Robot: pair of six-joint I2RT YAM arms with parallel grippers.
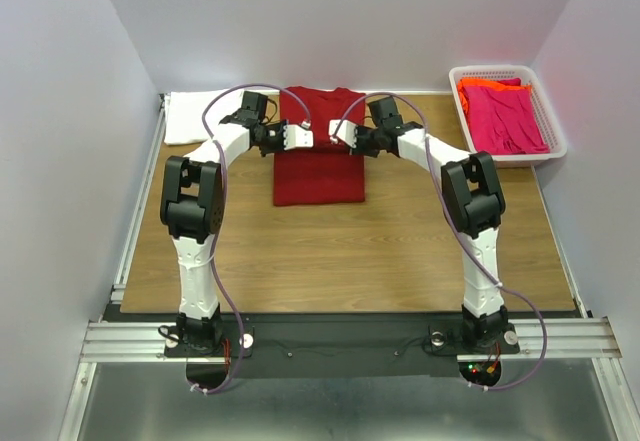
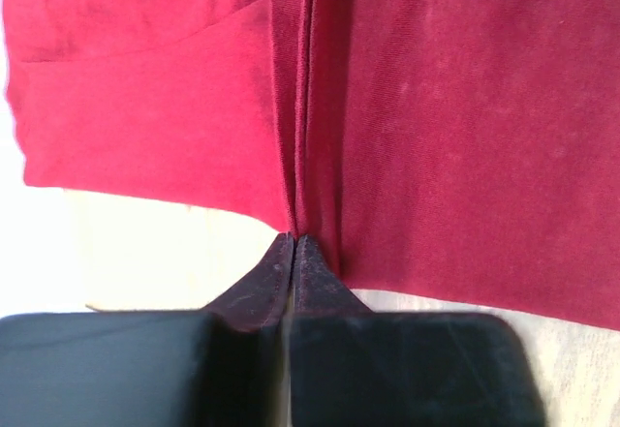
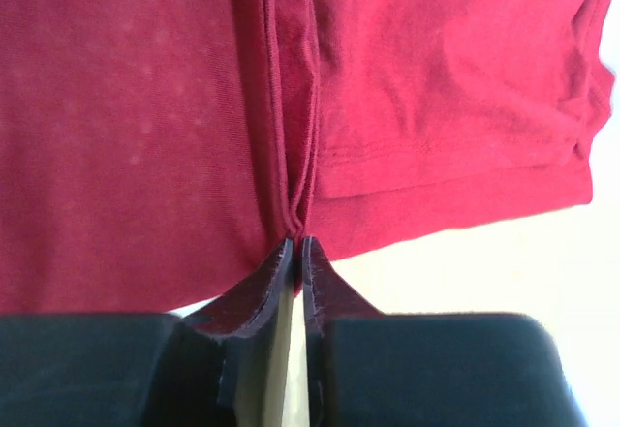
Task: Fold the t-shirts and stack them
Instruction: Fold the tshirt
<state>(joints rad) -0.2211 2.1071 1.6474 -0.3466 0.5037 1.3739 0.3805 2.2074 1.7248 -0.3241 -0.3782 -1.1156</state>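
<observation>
– Left gripper [image 1: 305,138] and right gripper [image 1: 338,133], seen from overhead, point tip toward tip, close together, low over the collar half of the dark red t-shirt [image 1: 318,176].
– Where does that shirt lie?
– Flat at the middle of the table's [image 1: 330,261] far edge, a narrow oblong reaching toward the centre. A white t-shirt [image 1: 190,116] lies at the far left corner. At the far right corner stands my basket [image 1: 556,146], with a pink t-shirt [image 1: 505,121] in it and an orange t-shirt [image 1: 472,85] showing at its far end.
– And your left wrist camera?
– My left fingers [image 2: 262,287] are pressed together, and a raised ridge of the red cloth [image 2: 455,137] runs straight into their tips, so I am clenched on the shirt. A sleeve lies left of the ridge and the broad body right of it. Pale table shows beside the fingers.
– The right wrist?
– Much the same, mirrored. My right fingers [image 3: 339,291] stand with only a sliver between them, and their tips nip a ridge of the same shirt [image 3: 126,127]. Here the body is on the left and the hemmed sleeve on the right, with table below the sleeve.
</observation>
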